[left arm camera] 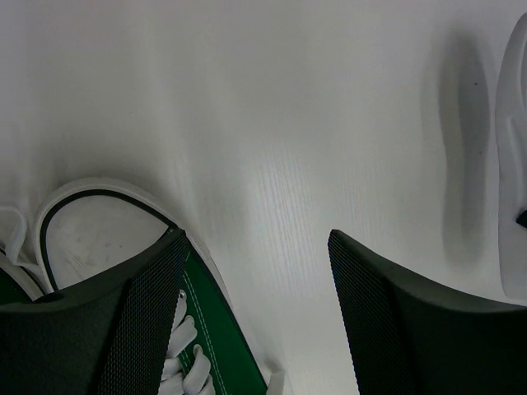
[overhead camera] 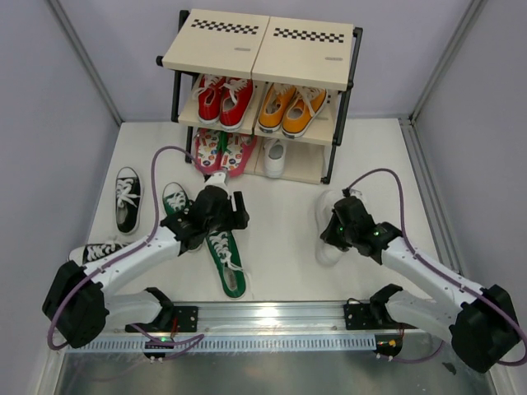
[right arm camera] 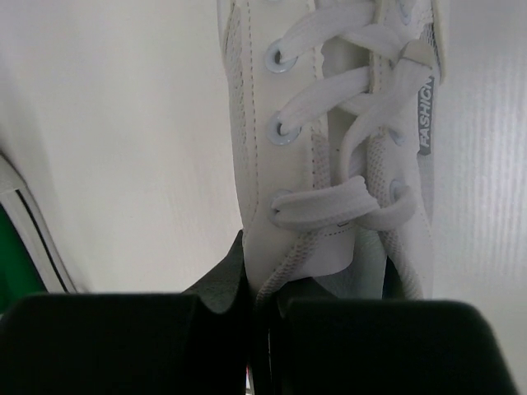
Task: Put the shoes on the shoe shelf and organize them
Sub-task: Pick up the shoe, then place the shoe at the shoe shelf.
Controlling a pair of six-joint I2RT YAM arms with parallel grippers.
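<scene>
The shoe shelf [overhead camera: 216,48] stands at the back. Its bottom tier holds the pink flip-flops [overhead camera: 222,151] and one white shoe [overhead camera: 274,156]. My right gripper [overhead camera: 332,234] is shut on the side of the other white shoe [overhead camera: 326,252], which is held above the table; the right wrist view shows its laces [right arm camera: 346,123] and my gripper [right arm camera: 263,288]. My left gripper [overhead camera: 231,212] is open and empty above a green sneaker [overhead camera: 226,262]; in the left wrist view the gripper [left arm camera: 255,247] has the sneaker [left arm camera: 218,346] under its left finger. A second green sneaker [overhead camera: 174,198] and two black sneakers [overhead camera: 126,200] [overhead camera: 101,250] lie to the left.
Red lace-ups [overhead camera: 222,99] and orange lace-ups [overhead camera: 290,109] fill the shelf's middle tier. The top boards with checkered strips carry nothing. Grey walls close in the table on the left and right. A metal rail [overhead camera: 272,317] runs along the near edge.
</scene>
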